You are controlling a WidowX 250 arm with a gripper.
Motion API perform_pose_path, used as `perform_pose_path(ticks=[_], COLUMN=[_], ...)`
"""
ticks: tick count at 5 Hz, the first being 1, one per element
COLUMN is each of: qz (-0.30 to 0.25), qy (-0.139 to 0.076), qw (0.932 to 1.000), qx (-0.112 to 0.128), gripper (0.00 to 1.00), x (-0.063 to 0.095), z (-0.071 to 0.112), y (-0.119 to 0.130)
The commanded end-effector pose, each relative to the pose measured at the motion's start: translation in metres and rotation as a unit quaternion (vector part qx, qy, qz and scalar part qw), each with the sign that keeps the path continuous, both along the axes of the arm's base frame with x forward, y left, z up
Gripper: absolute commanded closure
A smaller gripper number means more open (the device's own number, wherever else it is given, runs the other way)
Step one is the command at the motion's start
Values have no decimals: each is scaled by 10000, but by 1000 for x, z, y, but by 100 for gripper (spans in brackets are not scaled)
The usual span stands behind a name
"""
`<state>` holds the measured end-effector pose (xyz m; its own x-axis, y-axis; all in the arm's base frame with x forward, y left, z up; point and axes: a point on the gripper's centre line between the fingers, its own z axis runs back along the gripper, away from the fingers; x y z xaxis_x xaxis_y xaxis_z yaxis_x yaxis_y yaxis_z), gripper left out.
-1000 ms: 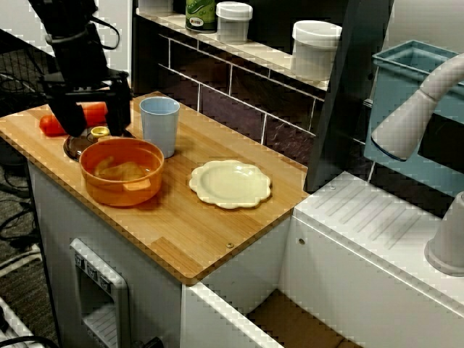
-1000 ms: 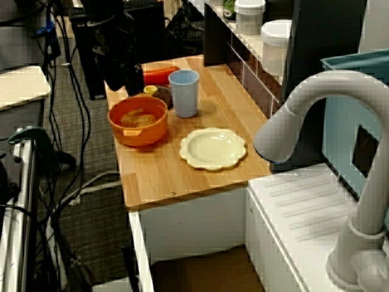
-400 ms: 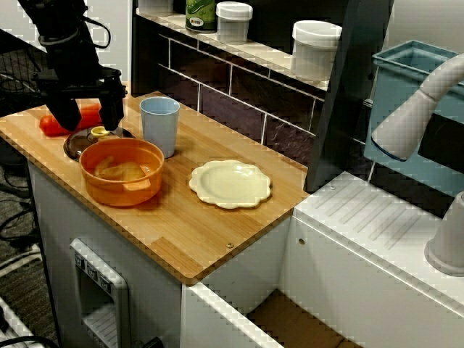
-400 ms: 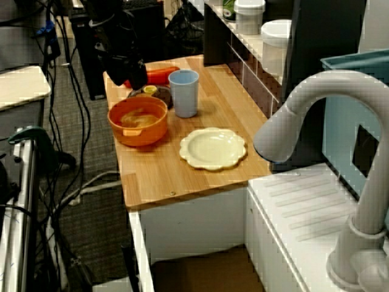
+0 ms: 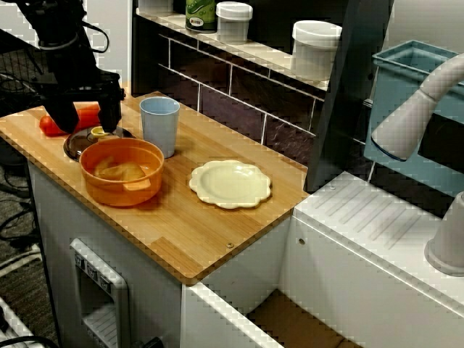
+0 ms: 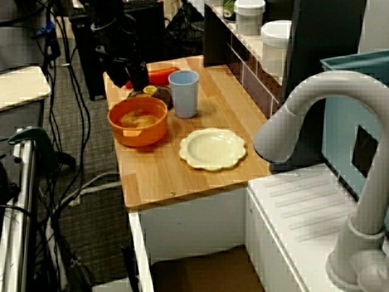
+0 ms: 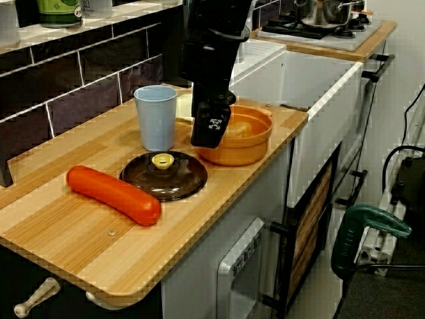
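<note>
**Jaws wide over the brown lid**

Jaws stand wide apart and hold nothing, as I read them in the high view from the counter's front. There the gripper point(image 5: 90, 125) hangs just above the dark brown lid point(image 5: 78, 146), with one finger point(image 5: 65, 114) on each side of the lid's yellow knob point(image 5: 99, 132). In the low view from the counter's end, the gripper point(image 7: 210, 130) is clear of the lid point(image 7: 163, 175) and touches nothing. I cannot tell whether it is centred over the knob point(image 7: 162, 160).

The lid lies flat on the wooden counter point(image 5: 210, 232) with its knob pointing straight up. It is round, so it has no long axis to line up on.

A blue cup point(image 7: 155, 117) stands upright close behind the lid. An orange bowl point(image 7: 243, 133) sits just beside the lid, on the sink side. On the lid's opposite side lies an orange-red sausage-shaped toy point(image 7: 113, 194), its long axis running along the lid's rim. I cannot tell whether the two touch. A cream plate point(image 5: 230, 183) lies beyond the bowl, well apart from the lid. Nothing stands between the fingers and the knob.
</note>
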<state>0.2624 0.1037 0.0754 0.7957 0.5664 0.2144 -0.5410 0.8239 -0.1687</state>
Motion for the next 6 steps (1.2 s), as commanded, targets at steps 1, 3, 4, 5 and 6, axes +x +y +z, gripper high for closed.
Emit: perform_pose_path(ticks=[1,3,4,5,6], qz=[-59,-43,39,-6,-88], qy=[-160,-4,26,38,72], qw=[9995,9994,9991,9988,9983], qx=[250,340,423,487,565], gripper=[0,0,0,0,0], x=[16,32,35,35,36], z=[7,14,12,6,1], y=[14,27,34,38,36])
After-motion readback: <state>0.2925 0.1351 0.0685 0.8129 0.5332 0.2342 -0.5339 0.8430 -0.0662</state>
